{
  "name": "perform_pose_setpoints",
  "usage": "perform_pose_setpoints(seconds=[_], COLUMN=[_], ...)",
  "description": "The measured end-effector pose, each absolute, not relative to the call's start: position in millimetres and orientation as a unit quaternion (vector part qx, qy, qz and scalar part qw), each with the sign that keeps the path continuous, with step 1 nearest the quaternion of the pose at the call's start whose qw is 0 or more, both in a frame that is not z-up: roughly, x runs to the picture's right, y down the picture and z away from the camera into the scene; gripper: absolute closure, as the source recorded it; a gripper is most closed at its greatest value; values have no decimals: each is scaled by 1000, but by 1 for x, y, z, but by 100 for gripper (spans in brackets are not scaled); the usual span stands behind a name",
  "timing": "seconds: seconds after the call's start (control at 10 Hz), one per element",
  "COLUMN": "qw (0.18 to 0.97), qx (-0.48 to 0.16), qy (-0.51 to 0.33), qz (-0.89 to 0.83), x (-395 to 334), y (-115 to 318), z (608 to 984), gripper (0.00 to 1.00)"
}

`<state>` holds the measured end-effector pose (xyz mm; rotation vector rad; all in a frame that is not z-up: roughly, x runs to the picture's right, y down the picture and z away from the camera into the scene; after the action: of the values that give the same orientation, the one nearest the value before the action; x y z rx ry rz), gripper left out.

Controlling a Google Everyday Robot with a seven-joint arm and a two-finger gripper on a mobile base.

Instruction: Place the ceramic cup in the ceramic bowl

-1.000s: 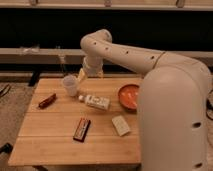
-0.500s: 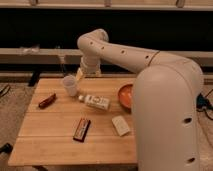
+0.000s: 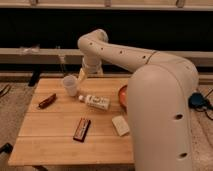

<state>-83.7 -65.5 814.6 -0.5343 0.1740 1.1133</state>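
Observation:
The ceramic cup point(image 3: 70, 85), small and white, stands upright on the wooden table point(image 3: 55, 145) near its far left part. My gripper point(image 3: 80, 75) hangs at the cup's upper right; I cannot tell if it touches the cup. The ceramic bowl point(image 3: 122, 96), orange, sits at the table's right side. Only its left edge shows, as my arm's large white body hides the other part.
A white bottle with a label point(image 3: 96, 102) lies on its side between cup and bowl. A dark snack bar point(image 3: 81, 129) lies mid-table, a red-brown packet point(image 3: 46, 101) at the left, and a pale packet point(image 3: 120, 125) near the bowl. A dark wall runs behind.
My arm's body fills more of the right side and covers more of the bowl. The gripper has stayed near the cup, which has not visibly moved.

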Motion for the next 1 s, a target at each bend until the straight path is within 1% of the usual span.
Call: perform_pose_setpoints(seconds=[0.6,1.0], qw=[832,836], qx=[-249,-251], qy=[84,91], qz=[488,480], x=[-126,-147], y=[-89,-96], z=[855,882], gripper=[20,20])
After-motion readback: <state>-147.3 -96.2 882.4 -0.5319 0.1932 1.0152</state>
